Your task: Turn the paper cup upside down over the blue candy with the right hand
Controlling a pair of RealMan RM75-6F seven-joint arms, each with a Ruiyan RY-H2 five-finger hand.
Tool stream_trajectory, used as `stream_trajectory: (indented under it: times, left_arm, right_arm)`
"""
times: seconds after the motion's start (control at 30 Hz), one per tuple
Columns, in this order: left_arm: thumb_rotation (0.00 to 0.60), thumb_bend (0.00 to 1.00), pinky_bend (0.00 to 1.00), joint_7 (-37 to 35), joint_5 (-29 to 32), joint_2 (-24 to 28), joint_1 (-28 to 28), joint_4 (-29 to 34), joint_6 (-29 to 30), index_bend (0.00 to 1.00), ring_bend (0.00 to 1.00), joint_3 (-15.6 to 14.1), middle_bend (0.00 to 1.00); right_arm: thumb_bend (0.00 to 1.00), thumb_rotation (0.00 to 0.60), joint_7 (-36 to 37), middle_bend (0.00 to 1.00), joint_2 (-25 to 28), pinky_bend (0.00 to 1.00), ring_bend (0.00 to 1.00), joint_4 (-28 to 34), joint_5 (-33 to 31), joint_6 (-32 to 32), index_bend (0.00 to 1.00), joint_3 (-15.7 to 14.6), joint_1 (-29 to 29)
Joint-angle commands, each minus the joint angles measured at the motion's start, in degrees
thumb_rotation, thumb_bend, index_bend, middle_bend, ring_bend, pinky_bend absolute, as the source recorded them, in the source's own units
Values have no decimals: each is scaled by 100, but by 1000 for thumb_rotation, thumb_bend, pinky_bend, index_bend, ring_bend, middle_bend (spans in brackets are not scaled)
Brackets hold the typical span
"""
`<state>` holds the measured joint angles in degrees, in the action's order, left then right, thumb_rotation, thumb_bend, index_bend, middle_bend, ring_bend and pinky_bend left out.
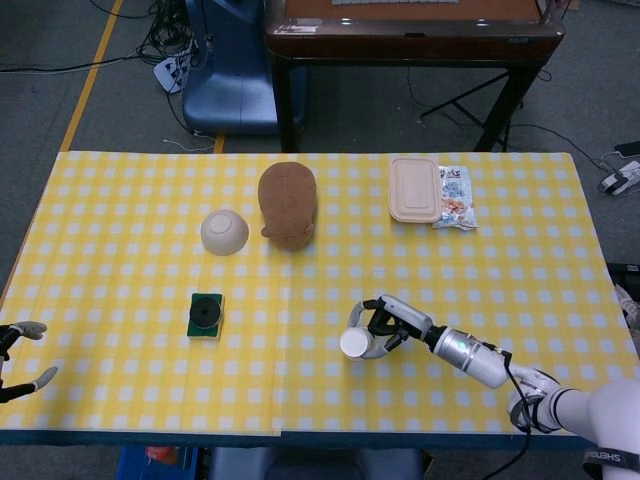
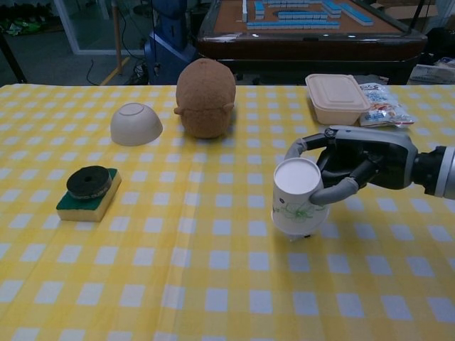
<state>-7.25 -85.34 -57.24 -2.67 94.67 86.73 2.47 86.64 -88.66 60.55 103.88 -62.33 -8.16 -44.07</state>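
The white paper cup (image 2: 298,202) is held upside down above the yellow checked tablecloth (image 2: 213,277), its flat base facing up. My right hand (image 2: 352,165) wraps its fingers around the cup's side. From above, the cup (image 1: 354,342) sits at the tips of the right hand (image 1: 392,324). The blue candy is hidden in both views; the cup is held in the air over it. A small dark bit shows at the cup's lower rim. My left hand (image 1: 18,358) hovers at the table's left front edge, fingers apart and holding nothing.
A green sponge with a black disc (image 2: 88,192), an upturned white bowl (image 2: 135,123) and a brown plush (image 2: 205,96) lie to the left and behind. A lidded beige box (image 2: 335,98) and a snack bag (image 2: 379,104) sit at the back right.
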Motion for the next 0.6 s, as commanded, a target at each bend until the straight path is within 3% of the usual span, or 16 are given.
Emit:
stream_trajectory:
  times: [0.03, 0.6]
  left_arm:
    - [600, 137, 522, -4, 5, 0, 1, 0, 0, 452, 353, 3, 439]
    - [600, 137, 522, 5, 20, -1, -1, 3, -15, 452, 353, 8, 439]
  right_arm:
    - [34, 600, 211, 1000, -140, 1000, 1000, -257, 37, -87, 506, -130, -49]
    - [23, 600, 140, 1000, -366, 1000, 1000, -636, -201, 139, 506, -201, -268]
